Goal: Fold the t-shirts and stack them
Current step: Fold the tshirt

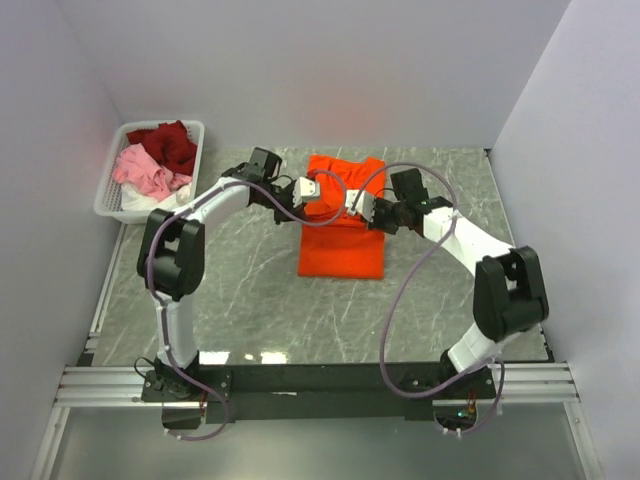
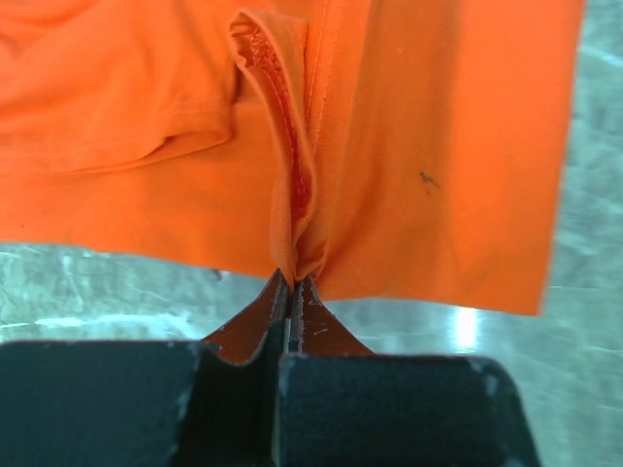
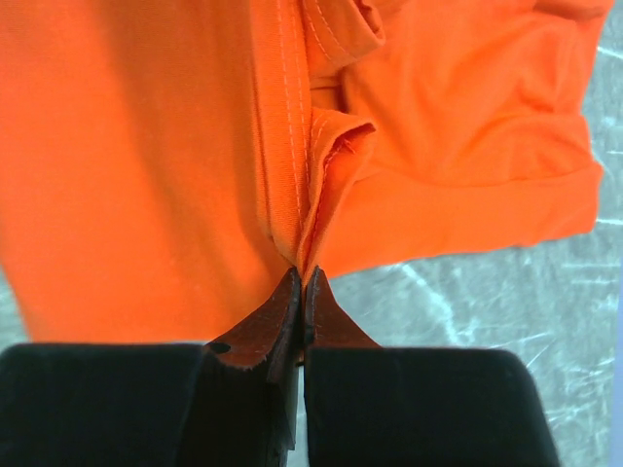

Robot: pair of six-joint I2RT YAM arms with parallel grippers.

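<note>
A bright orange t-shirt [image 1: 340, 235] lies partly folded in the middle of the table, its near half lifted and doubled over. My left gripper [image 1: 303, 192] is shut on the shirt's left edge; the left wrist view shows the orange t-shirt [image 2: 438, 146] with a fold of cloth pinched at the left gripper [image 2: 292, 280]. My right gripper [image 1: 362, 208] is shut on the right edge; the right wrist view shows the orange t-shirt [image 3: 127, 146] bunched into the right gripper [image 3: 302, 274]. Dark red, pink and white t-shirts [image 1: 160, 158] lie heaped in a basket.
A white slotted basket [image 1: 108, 200] stands at the table's far left corner against the wall. Grey marbled table [image 1: 260, 300] surrounds the orange shirt. Walls close in on the left, back and right.
</note>
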